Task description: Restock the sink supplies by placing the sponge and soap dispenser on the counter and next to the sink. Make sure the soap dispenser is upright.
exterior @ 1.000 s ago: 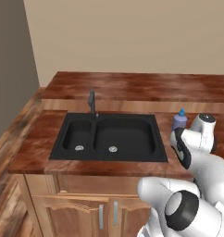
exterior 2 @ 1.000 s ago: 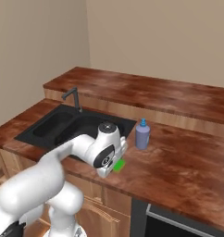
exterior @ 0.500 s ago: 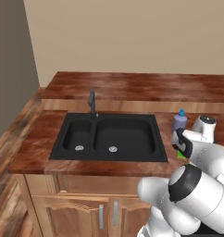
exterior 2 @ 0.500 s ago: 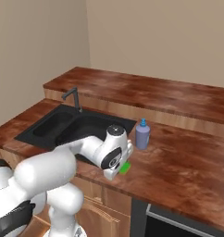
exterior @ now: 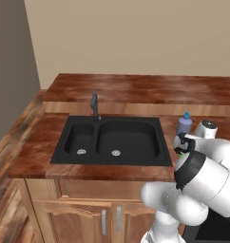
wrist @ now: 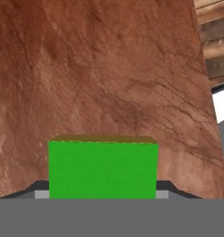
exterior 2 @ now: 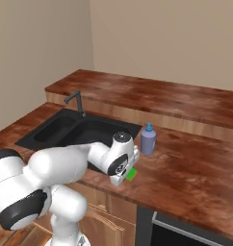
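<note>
The bright green sponge sits between my gripper's finger tips, which are shut on it just above the reddish-brown counter. In the right base view the sponge pokes out under the white hand, near the counter's front edge and right of the black sink. The soap dispenser, a blue-grey bottle with a blue cap, stands upright on the counter just behind the hand. From the left base view the soap dispenser stands right of the sink.
A slim dark faucet rises behind the sink's basins. A raised wooden ledge runs along the back of the counter. A dark appliance front lies below the counter's right part.
The hand with the sponge has shifted slightly right along the counter's front edge. The arm's elbow has swung round. The soap dispenser has not moved.
</note>
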